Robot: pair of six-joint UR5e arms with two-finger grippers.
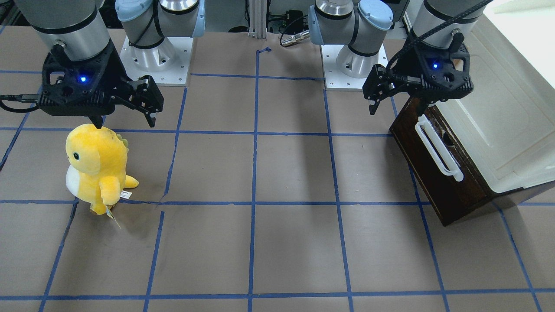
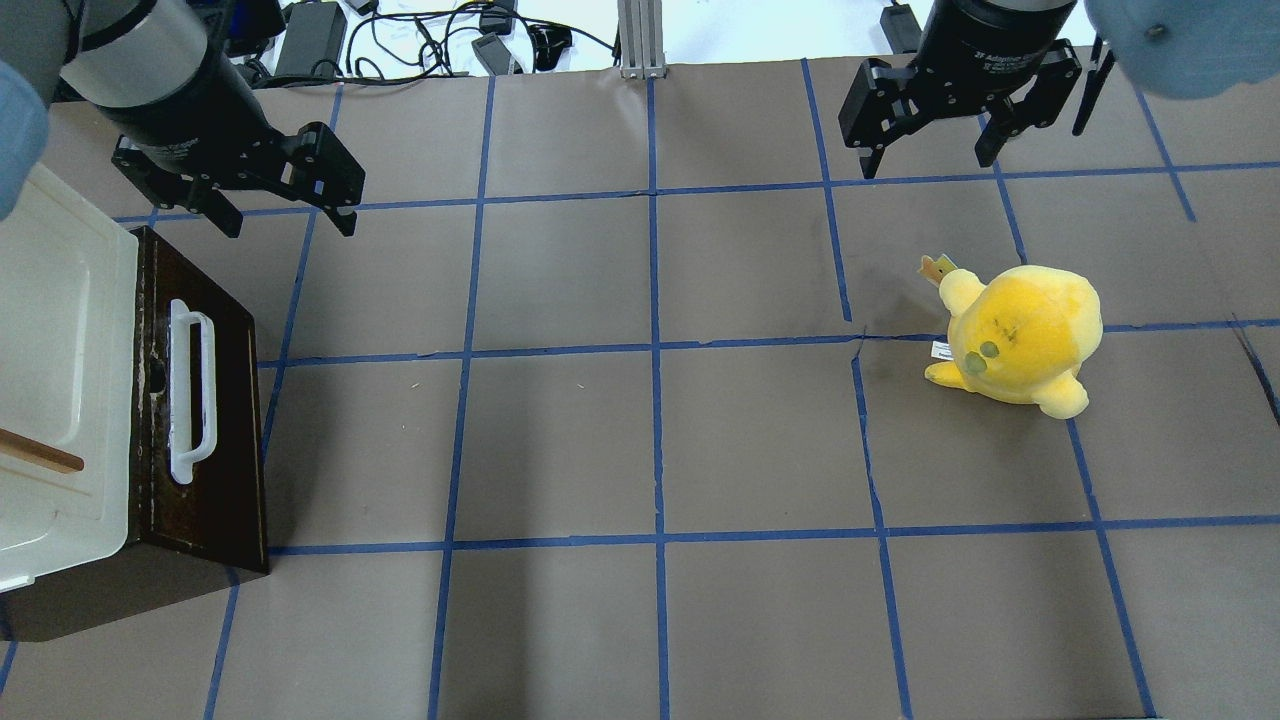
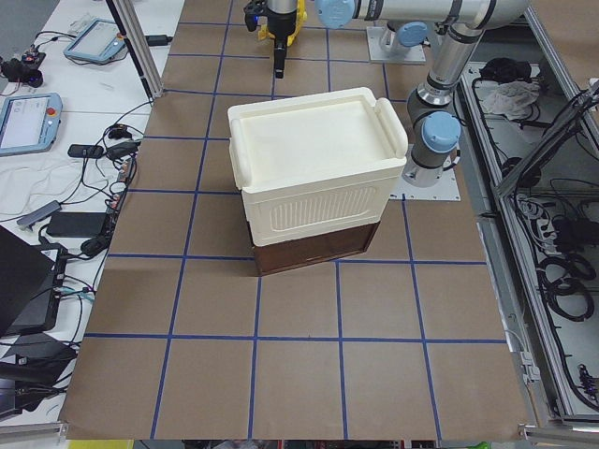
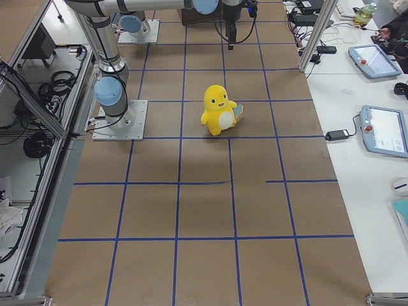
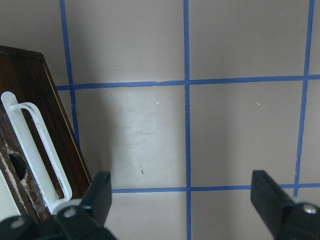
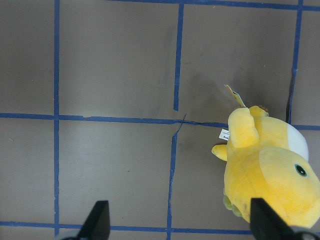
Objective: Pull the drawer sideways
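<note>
My left hand (image 2: pixel 288 220) gapes wide, empty, beside the drawer (image 2: pixel 228 420) at the bench's (image 2: pixel 560 440) left edge: dark grained wood, smooth white bar handle (image 2: pixel 190 395).

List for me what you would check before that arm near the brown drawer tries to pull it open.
1. Left pincer open and empty: ok.
2. Left pincer around the white handle: not ok. It hangs over bare table beside the drawer's far end, touching nothing.
3. Drawer shut, front against the cream cabinet: ok, as far as the overhead view shows.
4. Room in front of the drawer for it to slide out: ok. The yellow plush toy stands far off on the other side.
5. Right pincer out of the way: ok, open and near the toy.
6. Cabinet fixed so it won't slide along: cannot tell.
</note>
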